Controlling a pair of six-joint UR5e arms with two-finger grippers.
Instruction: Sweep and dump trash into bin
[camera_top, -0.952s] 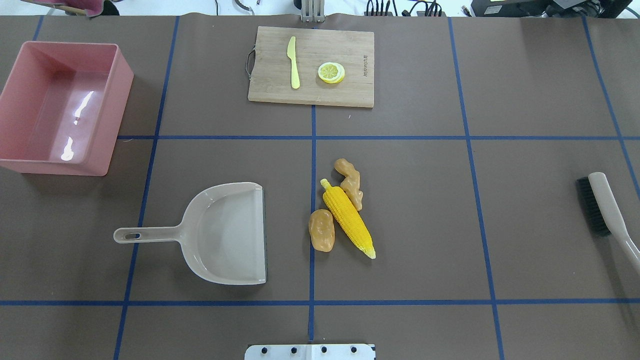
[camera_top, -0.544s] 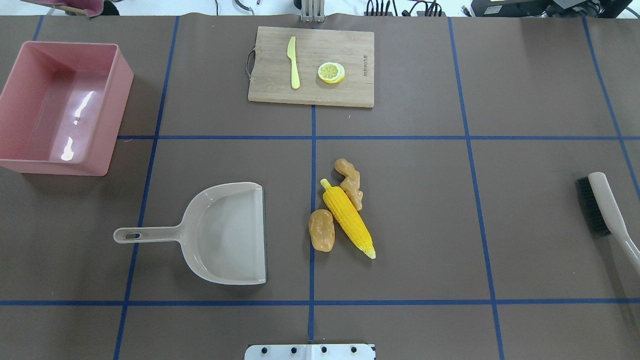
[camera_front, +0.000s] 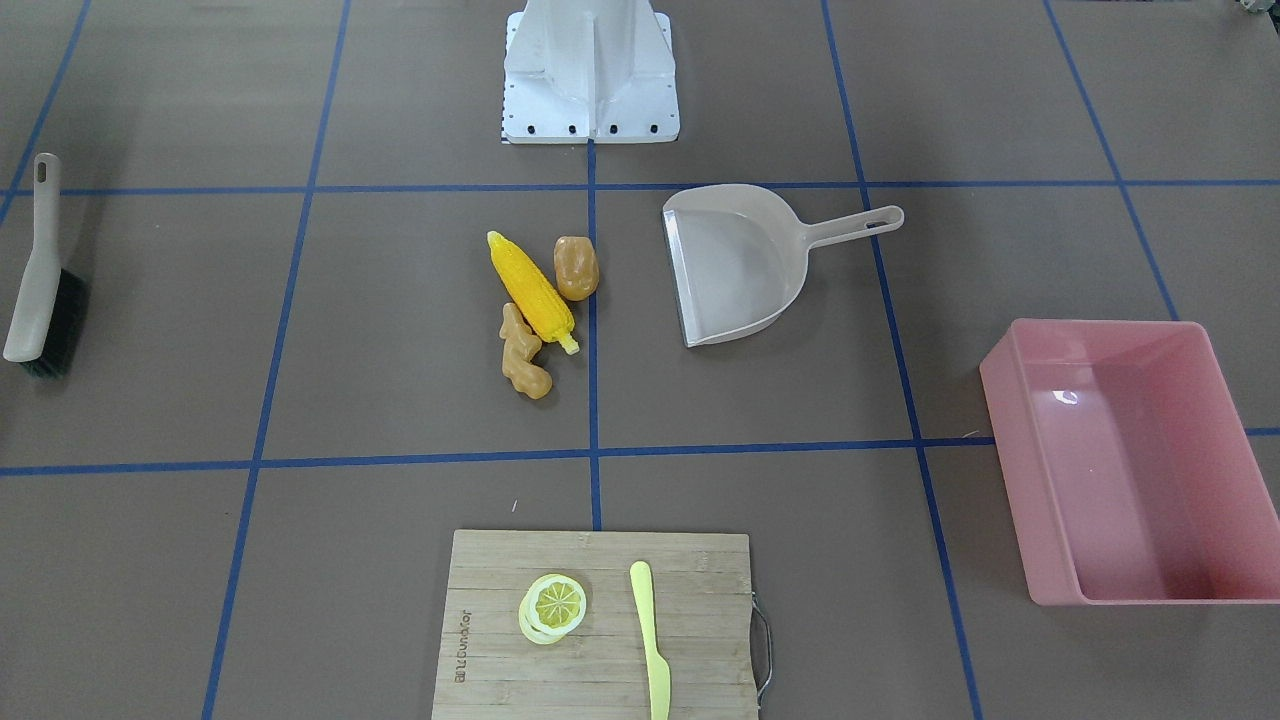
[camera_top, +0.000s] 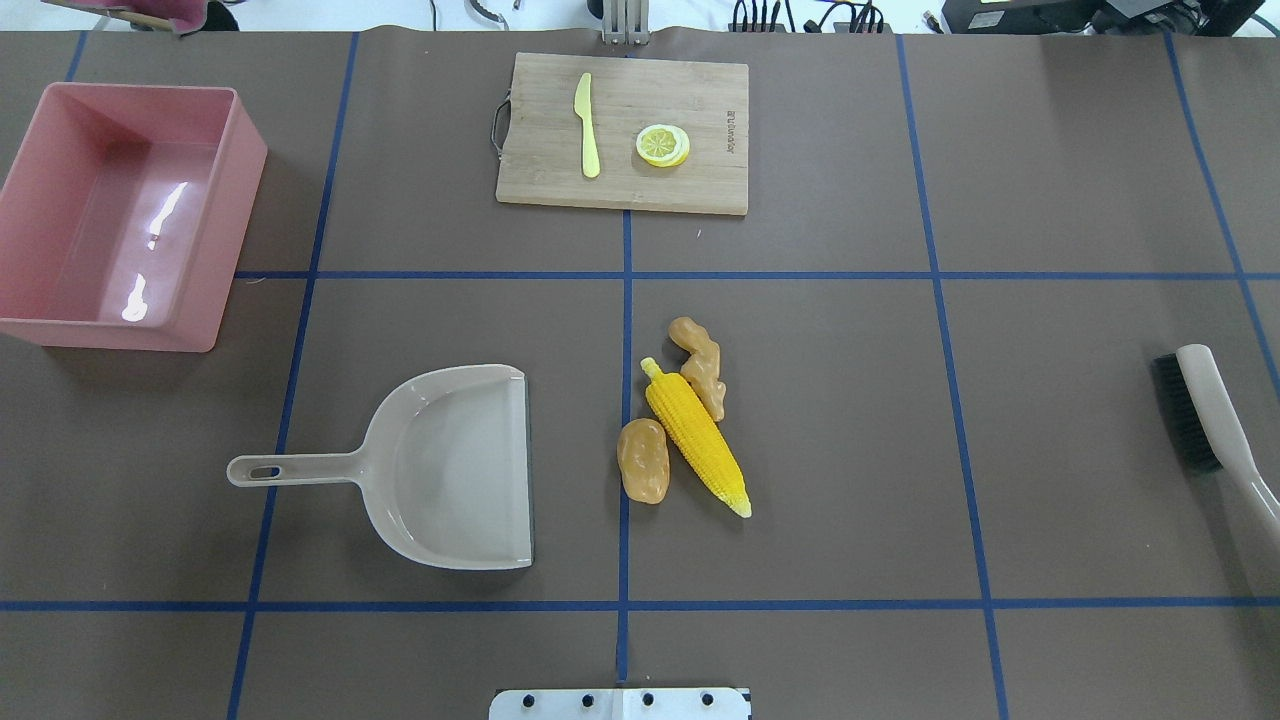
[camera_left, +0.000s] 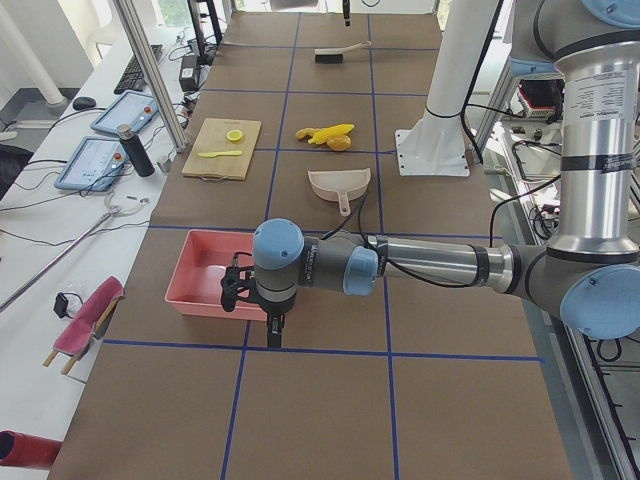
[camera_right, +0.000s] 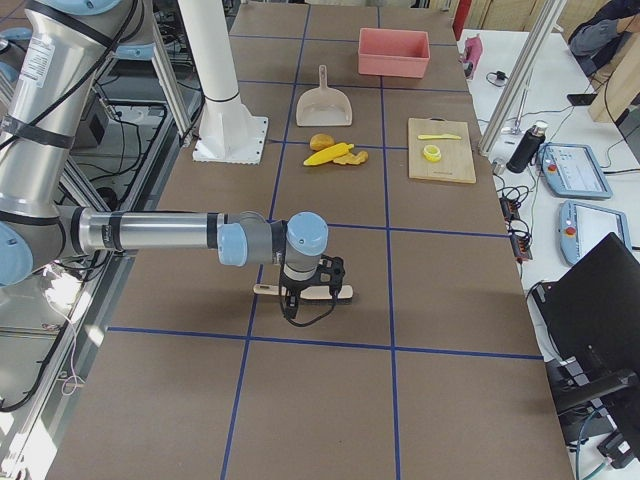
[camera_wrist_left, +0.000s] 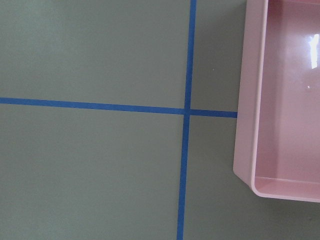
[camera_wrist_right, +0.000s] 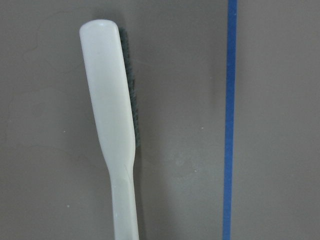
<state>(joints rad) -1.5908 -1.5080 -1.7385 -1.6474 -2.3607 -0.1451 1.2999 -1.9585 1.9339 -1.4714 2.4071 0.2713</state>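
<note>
No change on the overhead over the last second: corn cob (camera_top: 697, 437), potato (camera_top: 643, 460) and ginger root (camera_top: 699, 364) sit clustered mid-worktop (camera_top: 850, 450), near the dustpan (camera_top: 455, 465) mouth but apart from it. The bin (camera_top: 110, 335) is empty on my left. Left gripper (camera_left: 236, 292) hangs beside the bin, right gripper (camera_right: 318, 285) over the brush (camera_top: 1195, 410). I can't tell whether either set of fingers is released or clenched. I read this as pre-grasp, sweep not started.

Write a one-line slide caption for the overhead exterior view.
Toy corn cob, potato and ginger root clustered mid-table between the dustpan and the brush, pink bin at far left.
</note>
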